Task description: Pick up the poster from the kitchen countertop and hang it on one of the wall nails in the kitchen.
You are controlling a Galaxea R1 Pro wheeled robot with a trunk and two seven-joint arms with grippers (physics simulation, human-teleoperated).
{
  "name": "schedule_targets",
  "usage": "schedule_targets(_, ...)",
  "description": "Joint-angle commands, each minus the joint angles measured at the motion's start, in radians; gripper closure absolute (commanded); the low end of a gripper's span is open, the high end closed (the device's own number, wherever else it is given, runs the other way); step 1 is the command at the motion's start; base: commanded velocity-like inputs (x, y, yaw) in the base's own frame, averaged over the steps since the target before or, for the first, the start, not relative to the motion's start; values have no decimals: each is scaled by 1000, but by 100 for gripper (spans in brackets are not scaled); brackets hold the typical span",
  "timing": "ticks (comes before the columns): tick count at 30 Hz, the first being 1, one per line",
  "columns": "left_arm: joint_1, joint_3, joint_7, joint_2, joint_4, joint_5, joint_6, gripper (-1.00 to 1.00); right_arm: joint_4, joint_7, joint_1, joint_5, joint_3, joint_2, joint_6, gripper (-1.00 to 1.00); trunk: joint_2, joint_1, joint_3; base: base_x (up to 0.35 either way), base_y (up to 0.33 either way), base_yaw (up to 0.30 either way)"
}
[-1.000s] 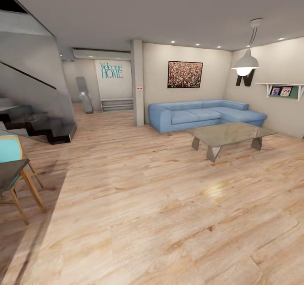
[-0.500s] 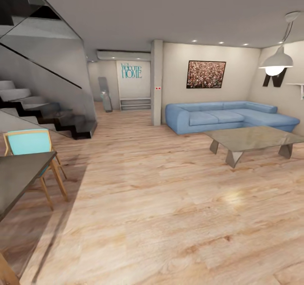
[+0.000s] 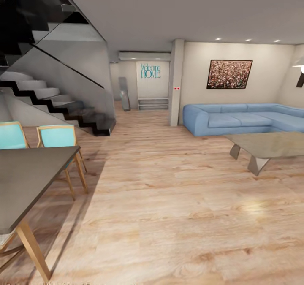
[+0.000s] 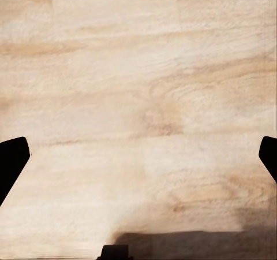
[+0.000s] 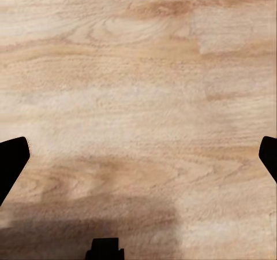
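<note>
Both hands [image 4: 138,156] [image 5: 138,156] spread over wood floor [image 3: 169,200]; sofa [image 3: 245,120] ahead.

Pale wooden floor [image 4: 138,86] with wavy grain and a darker knot, left gripper [image 4: 138,156] above it, two black fingers [image 4: 11,162] spread wide apart with nothing between them, dark shadow across the planks nearest the gripper

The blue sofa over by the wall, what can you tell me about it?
The blue sofa is a long, low L-shaped corner piece in soft light-blue upholstery, with rounded arms, a low backrest and broad flat seat cushions. It stands on the pale wooden floor, backed close to the cream wall beneath the speckled brown painting. Its right end runs out of the picture. The glass coffee table stands in front of it, apart from it.
</note>
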Motion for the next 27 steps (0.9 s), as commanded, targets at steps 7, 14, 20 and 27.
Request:
schedule_targets(7, 0, 1, -1, -1, -1, -1, 1, -100, 0, 1, 0, 1, 1, 1, -2, -100, 0, 0, -1, 0, -122, 138)
schedule_targets(14, 0, 2, -1, -1, -1, 1, 1, -100, 0, 0, 0, 1, 1, 1, -3, -100, 0, 0, -1, 0, -117, 202)
schedule_targets(20, 0, 3, -1, -1, -1, 1, 1, -100, 0, -1, 0, 3, 3, 1, -3, -100, 0, 0, -2, 0, -14, 273)
schedule_targets(27, 0, 3, -1, -1, -1, 1, 1, -100, 0, -1, 0, 4, 4, 1, -4, -100, 0, 0, -5, 0, -2, 281)
